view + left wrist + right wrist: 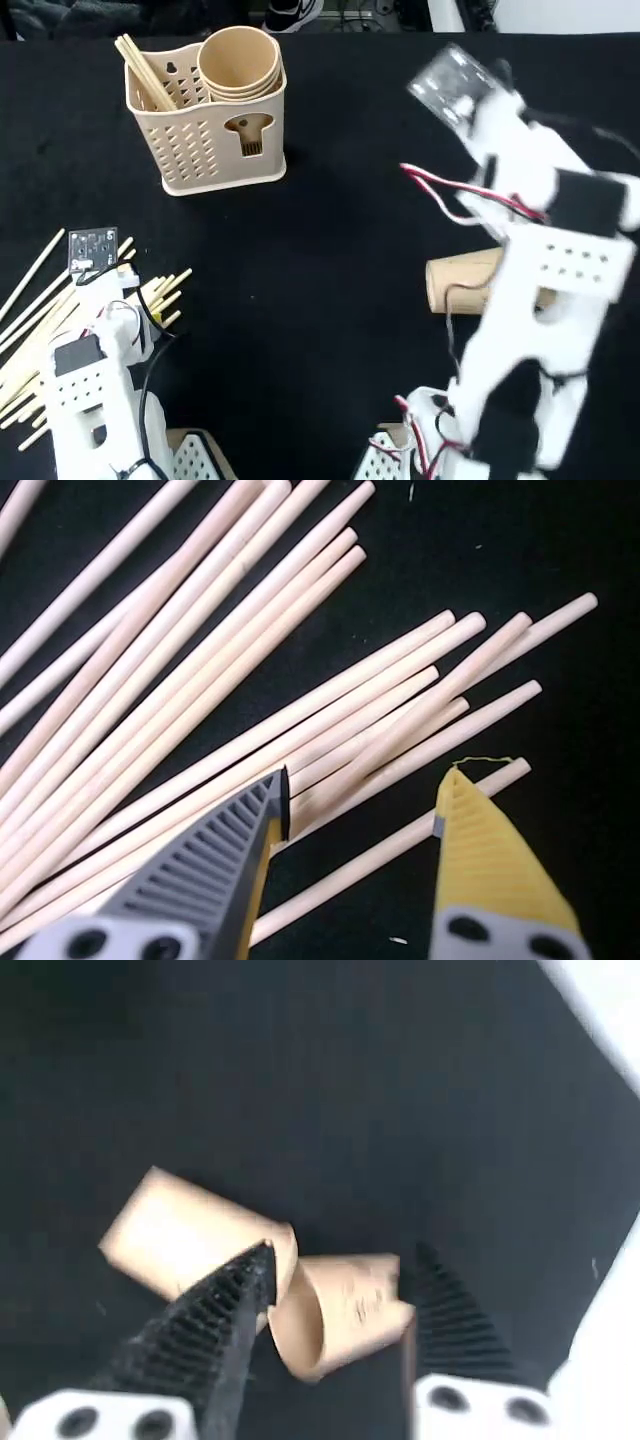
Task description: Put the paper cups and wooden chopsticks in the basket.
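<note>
The left gripper [368,775] hangs released over loose chopsticks [250,680]. The right gripper [340,1255], jaws spread, moves high above the lying cups [345,1315].

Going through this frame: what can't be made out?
- High view: the right arm hides most of the lying paper cups; their number is unclear there.
- Right wrist view: blur; cannot tell whether the two cups are nested or just touching.
- High view: the chopstick pile runs off the left edge and under the left arm; count unclear.

A black-clothed table [330,220] has cables [365,14] and a white surface [565,14] beyond its far edge.
</note>
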Motion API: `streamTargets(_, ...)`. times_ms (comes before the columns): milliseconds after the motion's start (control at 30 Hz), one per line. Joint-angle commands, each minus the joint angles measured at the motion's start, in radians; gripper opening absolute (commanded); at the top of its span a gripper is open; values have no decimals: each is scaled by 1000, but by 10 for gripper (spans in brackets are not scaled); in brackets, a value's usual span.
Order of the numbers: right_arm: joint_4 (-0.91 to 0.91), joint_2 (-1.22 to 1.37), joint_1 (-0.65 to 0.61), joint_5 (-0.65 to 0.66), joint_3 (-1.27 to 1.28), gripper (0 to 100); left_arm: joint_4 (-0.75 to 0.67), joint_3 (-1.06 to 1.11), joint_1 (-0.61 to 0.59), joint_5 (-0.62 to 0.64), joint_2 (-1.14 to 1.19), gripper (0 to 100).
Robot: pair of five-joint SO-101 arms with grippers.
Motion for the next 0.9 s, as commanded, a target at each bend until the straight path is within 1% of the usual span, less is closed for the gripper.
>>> streamTargets(0,-104,-116,178,196,216,279,-14,-2,-2,2,-9,246)
streamTargets(100,-241,-173,292,385,420,279,-14,-2,-2,2,-9,246)
streamTargets(200,-443,-206,381,489,613,279,-14,-2,-2,2,-9,246)
streamTargets(300,-671,-211,433,503,785,279,-14,-2,-2,2,-9,246)
streamTargets(400,-835,-211,454,503,915,279,-14,-2,-2,2,-9,246)
streamTargets(700,-1089,-206,454,505,1098,279,-11,-2,-2,2,-9,246)
streamTargets(867,-1254,-85,456,505,1104,276,-8,-2,-2,2,-9,246)
